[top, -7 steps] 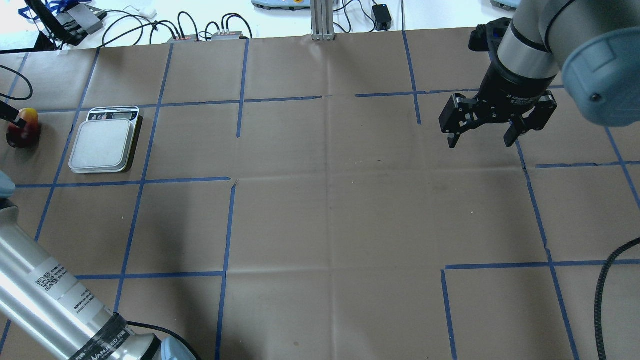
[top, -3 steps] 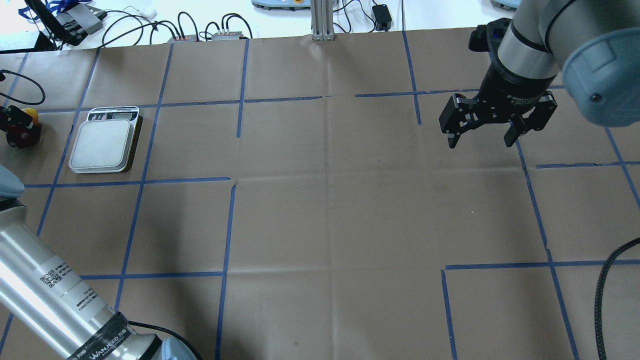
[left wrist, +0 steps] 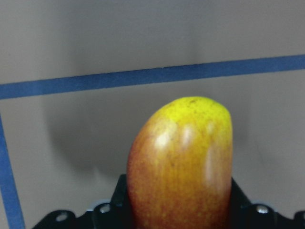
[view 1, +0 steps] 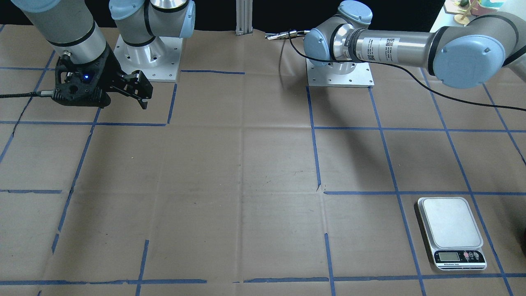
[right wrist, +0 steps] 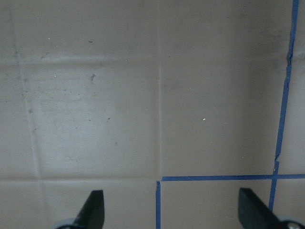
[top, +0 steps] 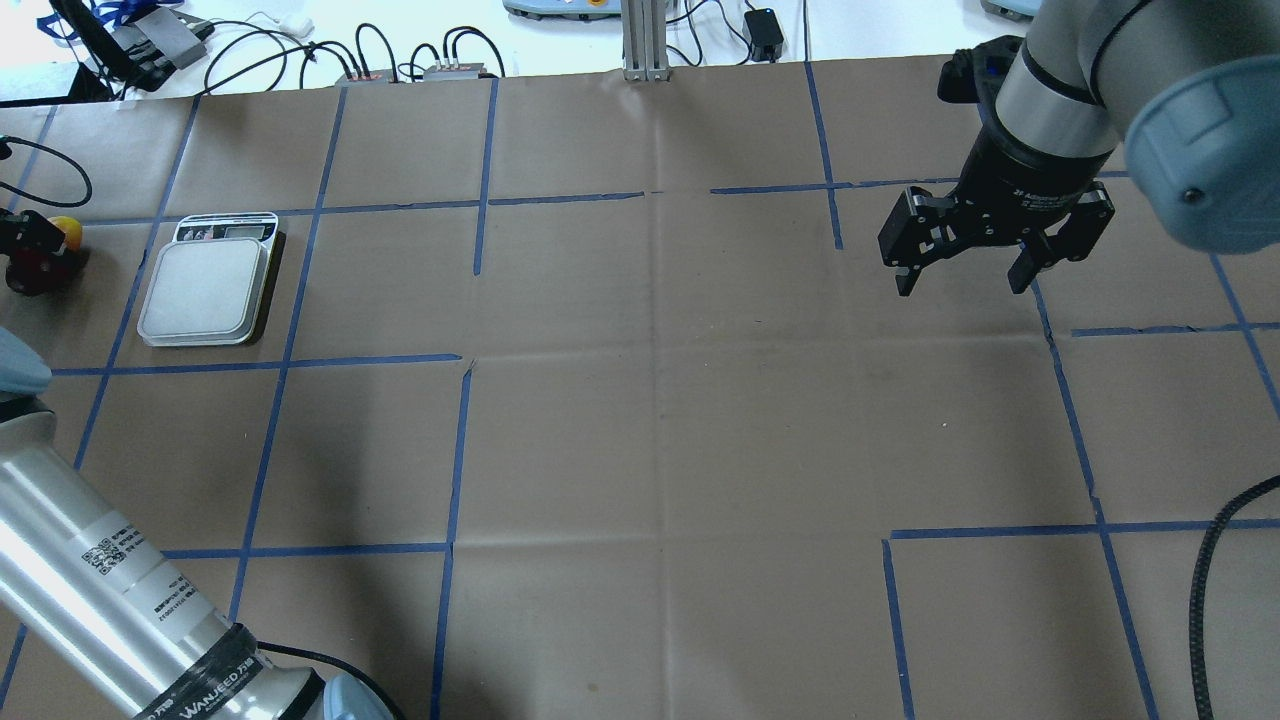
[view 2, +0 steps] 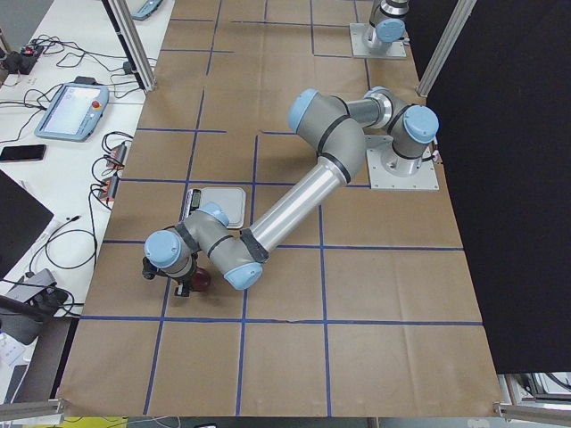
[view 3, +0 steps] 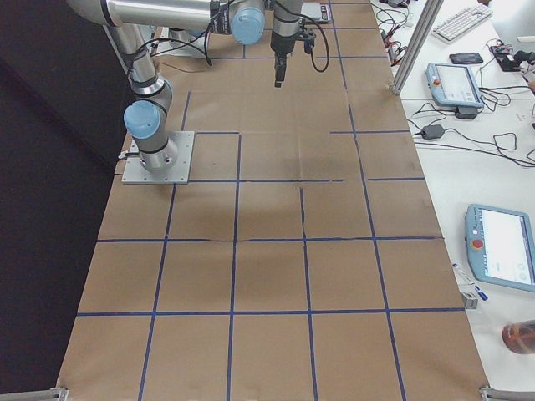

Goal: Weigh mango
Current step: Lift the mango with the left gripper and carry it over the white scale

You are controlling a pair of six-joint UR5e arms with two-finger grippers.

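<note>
The mango lies at the far left edge of the table, yellow end up-view and dark red end mostly hidden under my left gripper. In the left wrist view the mango fills the lower middle, with black fingers against both its sides. The gripper is closing on it. The scale stands just right of it, its plate bare, and also shows in the front view. My right gripper is open and empty above the far right of the table, with nothing between its fingertips.
Brown paper with blue tape lines covers the table. Cables and boxes lie beyond the far edge. My left arm's long link crosses the near left corner. A black cable hangs at the near right.
My left gripper has come down over the mango and now covers most of its red end. The right arm has not moved.
</note>
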